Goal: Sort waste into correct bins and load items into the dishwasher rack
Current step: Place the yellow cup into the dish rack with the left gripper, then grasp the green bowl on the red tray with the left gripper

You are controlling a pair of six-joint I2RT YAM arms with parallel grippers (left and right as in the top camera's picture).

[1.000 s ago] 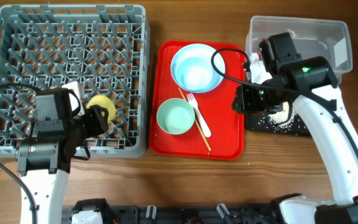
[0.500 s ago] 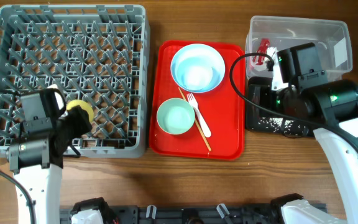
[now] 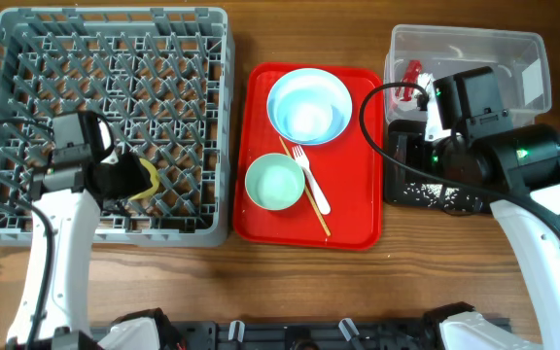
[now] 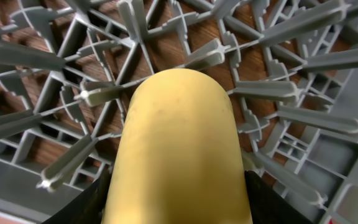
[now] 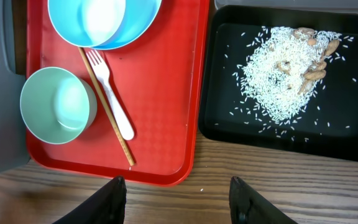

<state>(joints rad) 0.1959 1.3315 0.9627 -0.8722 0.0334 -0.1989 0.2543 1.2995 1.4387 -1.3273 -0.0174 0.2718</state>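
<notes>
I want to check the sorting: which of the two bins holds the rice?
The black tray, beside the red tray; the rice lies heaped in it. The clear tub holds a red wrapper instead.

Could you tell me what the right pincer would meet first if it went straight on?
Most likely the red tray, just inside the corner, beside the black tray. The right pincer is open and empty. Depth is unclear, so it might clip the red tray's rim.

I see brown wood-grain table (image 3: 261, 282) under everything, evenly lit, soft shadows; black rail (image 3: 299, 335) along near edge.
</notes>
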